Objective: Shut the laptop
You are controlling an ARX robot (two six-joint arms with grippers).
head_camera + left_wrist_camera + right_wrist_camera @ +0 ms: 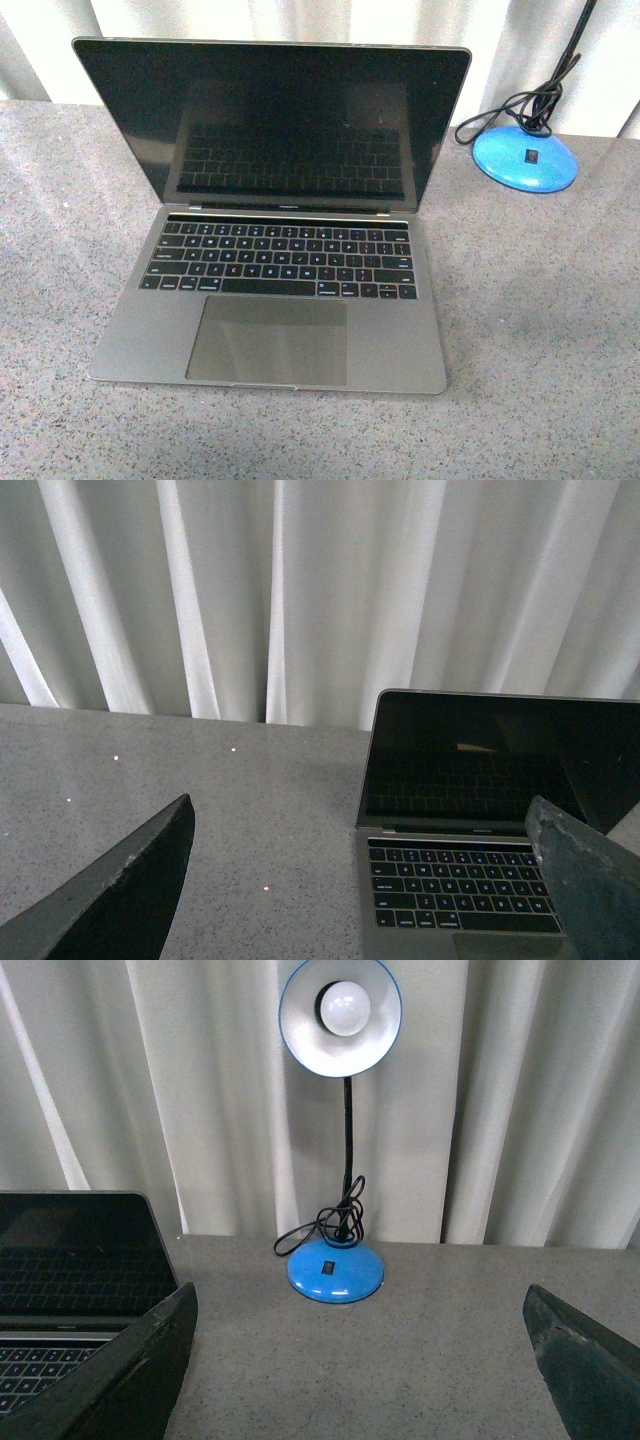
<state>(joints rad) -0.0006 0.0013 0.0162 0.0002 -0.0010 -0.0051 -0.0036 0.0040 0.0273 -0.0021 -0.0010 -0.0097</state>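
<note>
The space-grey laptop (270,250) stands open in the middle of the grey speckled table, its black screen (275,120) upright and dark, black keys and large trackpad facing me. Neither arm shows in the front view. In the left wrist view the laptop (470,870) lies ahead, towards the right finger; my left gripper (365,880) is open and empty above the bare table beside it. In the right wrist view the laptop's edge (70,1270) shows by the left finger; my right gripper (360,1360) is open and empty over the table.
A blue desk lamp (525,155) with a black cord stands at the back right of the table; the right wrist view shows its base (335,1270) and white shade. White curtains (300,590) hang behind the table.
</note>
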